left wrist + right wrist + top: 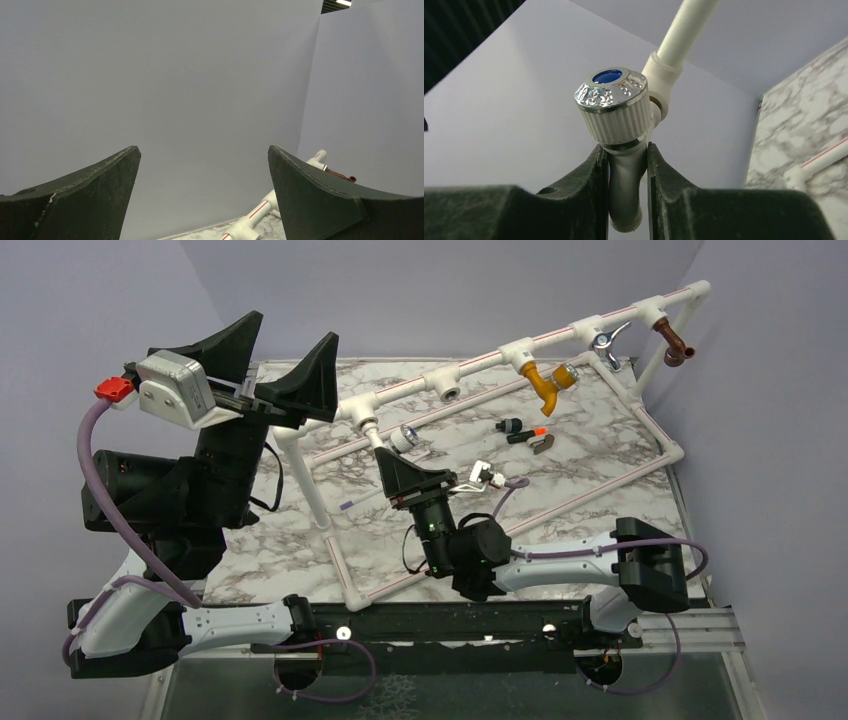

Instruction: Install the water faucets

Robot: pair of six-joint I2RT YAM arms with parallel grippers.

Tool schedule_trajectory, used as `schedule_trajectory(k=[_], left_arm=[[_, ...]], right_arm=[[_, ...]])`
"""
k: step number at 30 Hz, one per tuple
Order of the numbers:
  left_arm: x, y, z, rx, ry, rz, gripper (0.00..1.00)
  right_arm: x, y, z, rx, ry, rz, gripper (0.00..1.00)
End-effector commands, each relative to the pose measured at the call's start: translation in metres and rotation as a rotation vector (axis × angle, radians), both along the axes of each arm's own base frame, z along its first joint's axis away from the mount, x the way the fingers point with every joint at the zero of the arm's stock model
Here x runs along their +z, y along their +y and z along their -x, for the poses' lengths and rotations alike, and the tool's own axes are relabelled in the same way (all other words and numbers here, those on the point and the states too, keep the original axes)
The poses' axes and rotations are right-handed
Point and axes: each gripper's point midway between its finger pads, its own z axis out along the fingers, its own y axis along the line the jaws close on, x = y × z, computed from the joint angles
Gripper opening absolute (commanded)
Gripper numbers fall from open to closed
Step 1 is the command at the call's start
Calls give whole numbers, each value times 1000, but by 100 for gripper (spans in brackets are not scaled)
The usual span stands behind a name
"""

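A white water faucet with a silvery knob (616, 107) has its spout pinched between the fingers of my right gripper (624, 155), which is shut on it. Its inlet end meets a tee socket (661, 75) of the white pipe frame. From above, the same faucet (403, 439) sits at the frame's left tee (361, 420), with the right gripper (393, 460) just below it. A yellow faucet (545, 388), a chrome-levered one (605, 339) and a brown one (675, 344) hang from the top pipe. A black-and-orange faucet (524, 432) lies on the table. My left gripper (290, 335) is raised at the left, open and empty.
The white pipe frame (560, 335) stands slanted across the marble table (600, 450). One tee socket (447, 391) between the white and yellow faucets is open. A small camera is mounted on the right wrist. In the left wrist view, the left gripper (204, 152) faces the grey wall above the pipe frame (255, 212).
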Motion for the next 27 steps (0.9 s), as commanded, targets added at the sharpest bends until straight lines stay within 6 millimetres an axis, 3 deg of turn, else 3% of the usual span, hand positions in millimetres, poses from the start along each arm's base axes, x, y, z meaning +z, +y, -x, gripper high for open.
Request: schedule_trajectory(k=[1, 7, 15, 27], left_arm=[[7, 15, 5, 17, -4, 27, 99], [7, 14, 6, 9, -3, 26, 99], [6, 10, 5, 4, 2, 21, 99], [4, 5, 3, 11, 10, 6, 99]], right_arm=[[15, -26, -10, 62, 221, -381, 0], [3, -25, -10, 105, 375, -458, 1], [3, -26, -8, 121, 390, -466, 1], [10, -33, -7, 113, 355, -424, 58]])
